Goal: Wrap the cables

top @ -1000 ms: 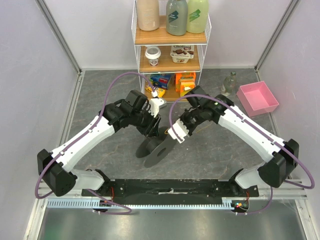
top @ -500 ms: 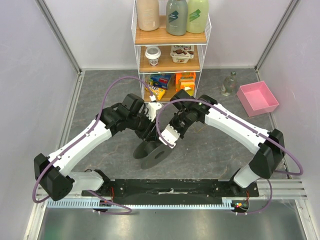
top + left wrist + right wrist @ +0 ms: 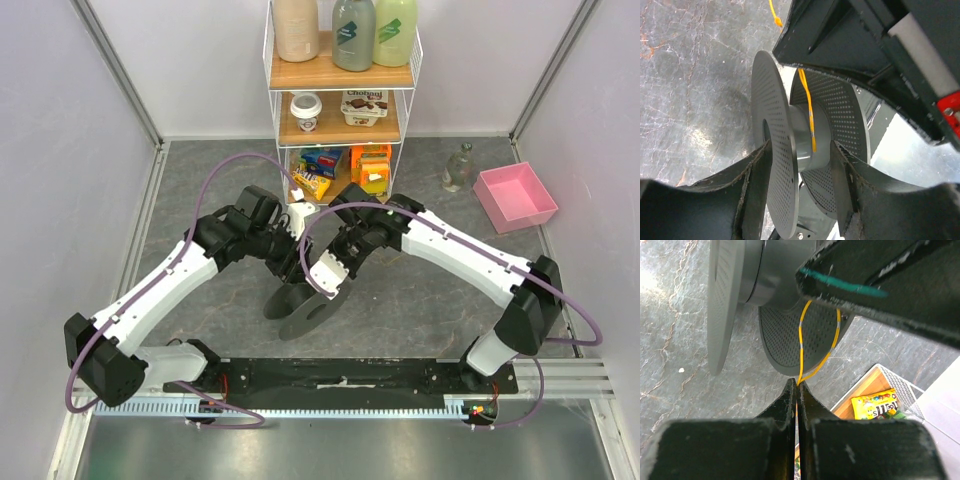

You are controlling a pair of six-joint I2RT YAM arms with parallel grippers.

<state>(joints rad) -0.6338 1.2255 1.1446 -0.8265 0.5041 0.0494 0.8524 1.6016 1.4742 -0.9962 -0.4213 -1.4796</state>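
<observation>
- The left gripper (image 3: 800, 150) held the dark grey spool (image 3: 774, 125). One finger lay against the outer face of the near perforated flange. The other reached in between the two flanges, beside the hub.
- The spool was held tilted above the grey marbled table (image 3: 420, 300), between the two wrists.
- The right gripper (image 3: 797, 385) was pressed together, pinching the yellow-orange wire (image 3: 801, 340) right at its fingertips, just off the spool's far flange.
- From that pinch the wire rose in two strands as a narrow loop to the hub, where the left finger hid its upper end in the right wrist view.
- In the left wrist view one strand crossed the hub between the flanges, and a loose end stuck out past the right gripper.
- Behind the spool stood a white wire shelf rack (image 3: 340, 75) with a yellow candy bag (image 3: 872, 402) on its bottom level.
- Far right, a pink tray (image 3: 525, 222) lay near a clear bottle (image 3: 458, 168).
</observation>
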